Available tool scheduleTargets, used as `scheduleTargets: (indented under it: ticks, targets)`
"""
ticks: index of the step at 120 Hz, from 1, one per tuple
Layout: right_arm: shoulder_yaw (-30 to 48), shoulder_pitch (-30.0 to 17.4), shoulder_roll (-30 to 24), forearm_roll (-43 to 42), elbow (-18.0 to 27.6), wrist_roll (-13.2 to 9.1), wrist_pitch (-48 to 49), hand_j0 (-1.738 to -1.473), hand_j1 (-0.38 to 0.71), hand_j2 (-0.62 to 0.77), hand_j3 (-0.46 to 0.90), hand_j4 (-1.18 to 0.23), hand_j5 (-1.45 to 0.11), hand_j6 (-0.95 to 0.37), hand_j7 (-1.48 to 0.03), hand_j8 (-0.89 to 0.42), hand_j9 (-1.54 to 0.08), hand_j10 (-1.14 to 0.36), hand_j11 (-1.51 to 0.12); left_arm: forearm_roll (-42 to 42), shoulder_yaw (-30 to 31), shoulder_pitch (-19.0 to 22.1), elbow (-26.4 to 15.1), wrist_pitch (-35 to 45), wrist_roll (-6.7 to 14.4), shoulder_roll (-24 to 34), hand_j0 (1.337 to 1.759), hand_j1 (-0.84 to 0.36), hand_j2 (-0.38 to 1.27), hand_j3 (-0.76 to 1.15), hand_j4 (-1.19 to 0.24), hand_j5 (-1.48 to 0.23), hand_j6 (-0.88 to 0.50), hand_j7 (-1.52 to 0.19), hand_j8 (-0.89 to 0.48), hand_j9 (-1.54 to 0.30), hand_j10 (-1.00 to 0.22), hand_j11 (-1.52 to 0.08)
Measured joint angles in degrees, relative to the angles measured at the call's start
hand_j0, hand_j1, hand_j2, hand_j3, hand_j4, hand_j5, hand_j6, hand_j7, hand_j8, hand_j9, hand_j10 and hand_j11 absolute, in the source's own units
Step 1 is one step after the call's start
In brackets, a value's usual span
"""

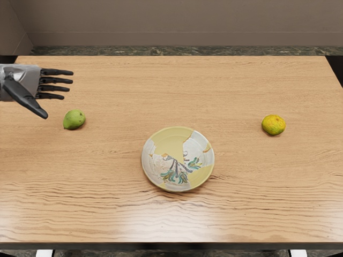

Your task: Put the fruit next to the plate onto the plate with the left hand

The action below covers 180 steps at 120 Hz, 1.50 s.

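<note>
My left hand (29, 85) looks like smooth grey metal or plastic, with matt black fingers (56, 80). The table (257, 182) is pale wood, strongly grained, with a soft sheen. The plate (170, 143) seems to be glazed ceramic, faintly glossy. The green fruit (74, 119) has dull skin; the yellow fruit (273, 125) looks pitted.

Even bright light, sharp, soft shadows

left arm (4, 91): in from 9 o'clock edge | left hand (29, 85): empty, spread | fingers (56, 80): straight, pointing 3 o'clock | thumb (27, 99): angled toward 5 o'clock
</note>
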Motion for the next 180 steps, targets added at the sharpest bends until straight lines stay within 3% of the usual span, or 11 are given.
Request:
scheduleTargets:
  ticks: [16, 26, 50, 60, 71, 86, 102, 117, 134, 153, 180]
  targets:
    - [0.23, -0.34, 0.00, 0.05, -0.32, 0.00, -0.12, -1.658, -0.33, 0.00, 0.00, -0.02, -0.02, -0.02, -0.02, -0.02, -0.02, -0.02, -0.02, 1.50, -0.13, -0.44, -0.07, -0.02, 0.07, -1.67, 1.658, 0.34, 0.00, 0.00, -0.01, -0.01, -0.01, -0.01, -0.01, -0.01, -0.01, -0.01]
    - [0.28, -0.47, 0.00, 0.08, -0.89, 0.00, -0.18, -1.658, -0.33, 0.00, 0.00, -0.02, -0.02, -0.02, -0.02, -0.02, -0.02, -0.02, -0.02, 9.06, -1.05, -1.13, 0.06, 1.27, 0.11, -4.95, 1.658, 0.34, 0.00, 0.00, -0.01, -0.01, -0.01, -0.01, -0.01, -0.01, -0.01, -0.01]
    - [0.32, -0.56, 0.00, 0.09, -1.30, 0.00, -0.23, -1.658, -0.33, 0.00, 0.00, -0.02, -0.02, -0.02, -0.02, -0.02, -0.02, -0.02, -0.02, 30.60, -1.35, -0.44, 0.16, 15.66, 1.46, -6.66, 1.658, 0.31, 0.01, 0.00, -0.03, -0.04, -0.03, -0.04, -0.03, -0.04, -0.03, -0.04]
    - [0.32, -0.56, 0.00, 0.09, -1.33, 0.00, -0.21, -1.658, -0.33, 0.00, 0.00, -0.02, -0.02, -0.02, -0.02, -0.02, -0.02, -0.02, -0.02, 37.10, -0.22, -0.25, 0.21, 21.88, 1.68, -11.50, 1.658, 0.31, 0.01, 0.00, -0.04, -0.05, -0.04, -0.05, -0.04, -0.05, -0.04, -0.05]
    - [0.32, -0.57, 0.00, 0.09, -1.36, 0.00, -0.22, -1.658, -0.33, 0.00, 0.00, -0.02, -0.02, -0.02, -0.02, -0.02, -0.02, -0.02, -0.02, 41.39, 5.70, -0.43, 0.28, 32.33, 1.64, -17.97, 1.658, 0.30, 0.01, 0.00, -0.04, -0.05, -0.04, -0.05, -0.04, -0.05, -0.04, -0.05]
    - [0.32, -0.57, 0.00, 0.09, -1.36, 0.00, -0.23, -1.658, -0.33, 0.00, 0.00, -0.02, -0.02, -0.02, -0.02, -0.02, -0.02, -0.02, -0.02, 43.48, 14.83, -0.59, 0.21, 46.19, 1.20, -21.38, 1.658, 0.28, 0.01, 0.00, -0.06, -0.07, -0.06, -0.07, -0.06, -0.07, -0.06, -0.07]
    - [0.32, -0.57, 0.00, 0.09, -1.38, 0.00, -0.22, -1.658, -0.33, 0.00, 0.00, -0.02, -0.02, -0.02, -0.02, -0.02, -0.02, -0.02, -0.02, 43.86, 19.79, -0.47, -0.48, 54.27, -0.31, -21.97, 1.658, 0.26, 0.02, 0.00, -0.08, -0.10, -0.08, -0.10, -0.08, -0.10, -0.08, -0.10]
    - [0.32, -0.57, 0.00, 0.09, -1.36, 0.00, -0.23, -1.658, -0.33, 0.00, 0.00, -0.02, -0.02, -0.02, -0.02, -0.02, -0.02, -0.02, -0.02, 44.08, 21.69, -0.47, -3.27, 56.84, -1.12, -21.74, 1.658, 0.22, 0.02, 0.00, -0.11, -0.14, -0.11, -0.14, -0.11, -0.14, -0.11, -0.14]
    - [0.32, -0.57, 0.00, 0.09, -1.38, 0.00, -0.23, -1.658, -0.33, 0.00, 0.00, -0.02, -0.02, -0.02, -0.02, -0.02, -0.02, -0.02, -0.02, 44.29, 23.13, -0.39, -6.07, 57.66, -1.38, -21.81, 1.658, 0.10, 0.04, 0.00, -0.21, -0.28, -0.22, -0.28, -0.22, -0.28, -0.21, -0.28]
    - [0.32, -0.57, 0.00, 0.09, -1.38, 0.00, -0.23, -1.658, -0.33, 0.00, 0.00, -0.02, -0.02, -0.02, -0.02, -0.02, -0.02, -0.02, -0.02, 44.35, 24.13, -0.22, -6.89, 61.07, -1.45, -22.15, 1.658, -0.02, 0.06, 0.00, -0.31, -0.40, -0.31, -0.40, -0.31, -0.40, -0.31, -0.40]
    - [0.32, -0.57, 0.00, 0.09, -1.38, 0.00, -0.23, -1.658, -0.33, 0.00, 0.00, -0.02, -0.02, -0.02, -0.02, -0.02, -0.02, -0.02, -0.02, 44.37, 24.76, 0.63, -7.09, 63.91, -1.47, -22.24, 1.658, -0.09, 0.08, 0.00, -0.37, -0.48, -0.37, -0.48, -0.37, -0.48, -0.37, -0.48]
